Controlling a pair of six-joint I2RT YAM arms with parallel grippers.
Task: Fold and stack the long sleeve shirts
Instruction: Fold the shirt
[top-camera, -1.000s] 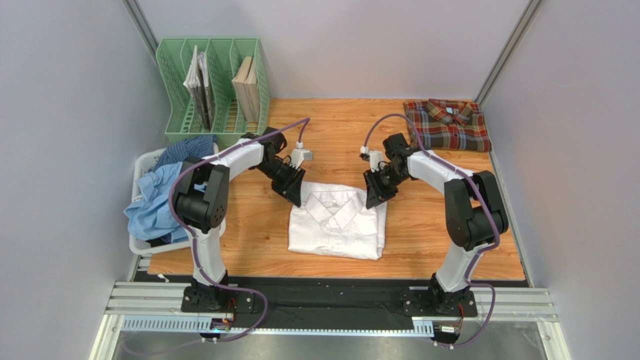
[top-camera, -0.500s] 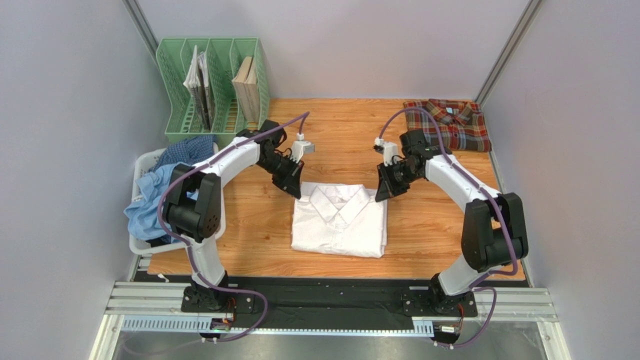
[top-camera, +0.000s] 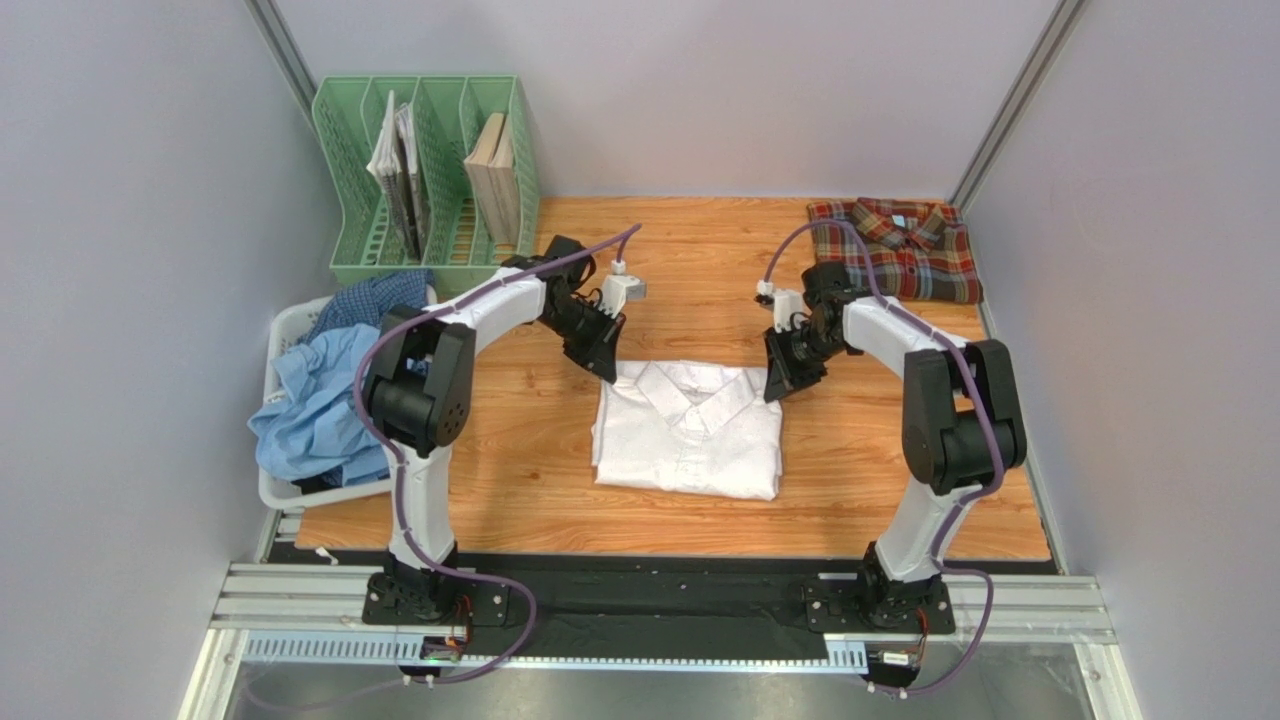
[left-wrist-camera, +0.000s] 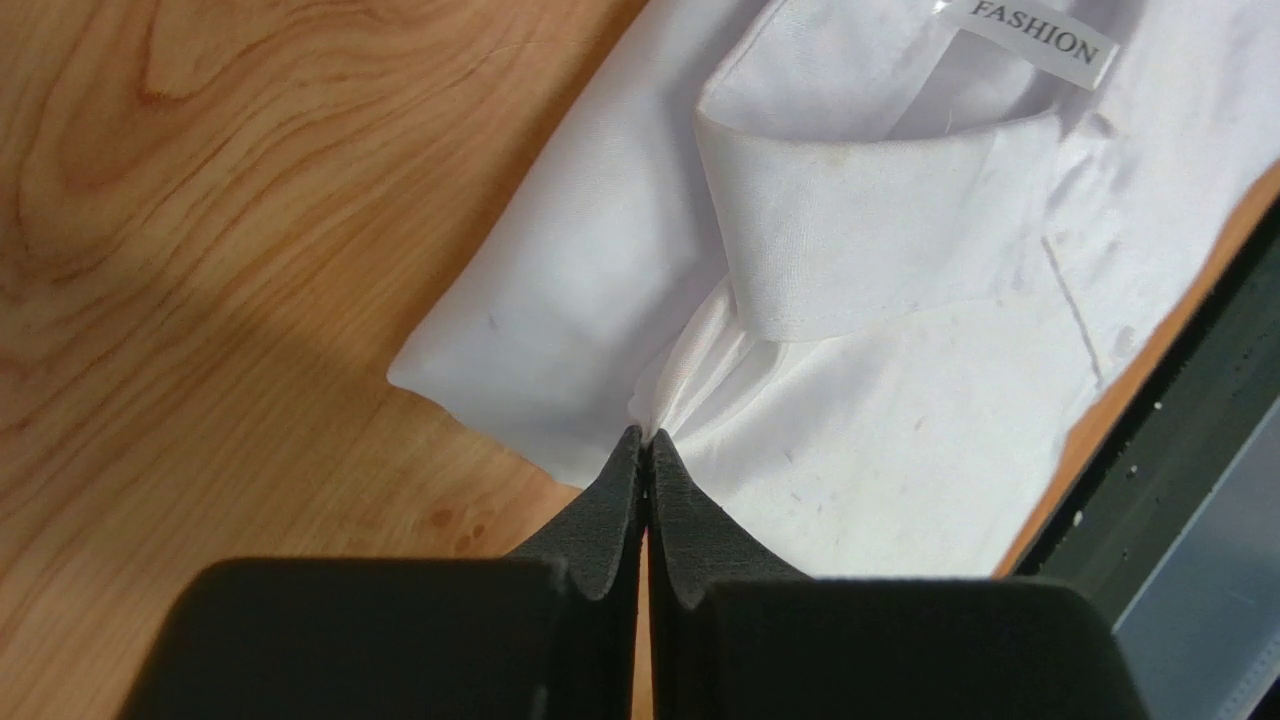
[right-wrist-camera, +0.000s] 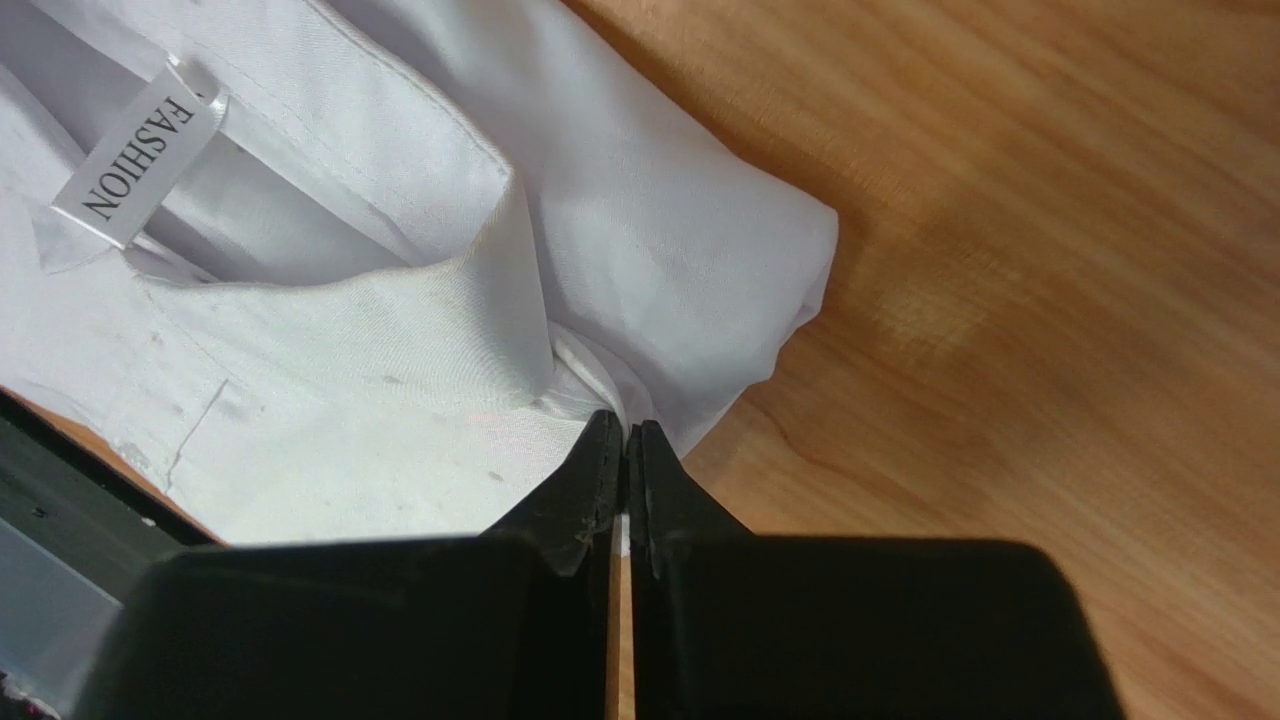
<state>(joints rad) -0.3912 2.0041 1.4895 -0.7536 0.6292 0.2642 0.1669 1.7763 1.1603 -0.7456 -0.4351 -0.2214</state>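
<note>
Folded white shirt (top-camera: 688, 438) lies flat mid counter (top-camera: 857, 473), collar on far side. Left pincer (left-wrist-camera: 646, 447) closed, pinching cloth at shirt's far-left shoulder. Right pincer (right-wrist-camera: 624, 435) closed, pinching cloth at far-right shoulder. White basket (top-camera: 280, 492) at counter's left edge holds crumpled light blue shirt (top-camera: 308, 413) and dark blue checked shirt (top-camera: 376, 297). Folded plaid shirt (top-camera: 896, 249) at far-right corner. Green file rack (top-camera: 421, 180) far left.

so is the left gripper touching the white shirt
Touching. The left wrist view shows the left gripper shut, its tips pinching a gathered fold at the edge of the white shirt.
</note>
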